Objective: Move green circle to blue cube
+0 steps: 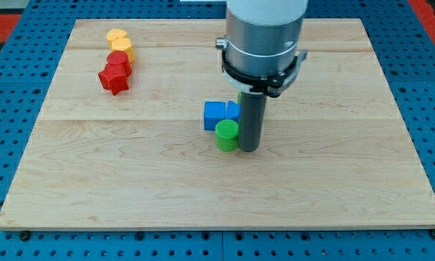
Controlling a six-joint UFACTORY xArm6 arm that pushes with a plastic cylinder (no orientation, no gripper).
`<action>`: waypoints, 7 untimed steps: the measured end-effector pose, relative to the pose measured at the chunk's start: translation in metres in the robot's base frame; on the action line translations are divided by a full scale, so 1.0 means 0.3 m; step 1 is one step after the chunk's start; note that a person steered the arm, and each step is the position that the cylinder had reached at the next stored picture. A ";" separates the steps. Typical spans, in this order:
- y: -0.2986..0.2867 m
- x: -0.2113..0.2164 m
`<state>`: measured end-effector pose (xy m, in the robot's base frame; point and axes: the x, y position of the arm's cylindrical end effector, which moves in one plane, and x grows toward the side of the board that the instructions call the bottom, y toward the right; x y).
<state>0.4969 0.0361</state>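
The wooden board (333, 196) lay on a blue pegboard (14, 65), with wide bare wood to the right and along the near edge. At the far left sat a yellow block (119, 40), a red cylinder (119, 60) and a red star (114, 78), close together and well apart from the middle. The green circle (227, 135), a short bright cylinder, touched the blue cube (220, 114) on its near side. My tip (248, 149), a bare rod holding nothing, stood just right of the green circle.
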 end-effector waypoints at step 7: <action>-0.364 -0.038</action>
<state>0.4855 -0.0731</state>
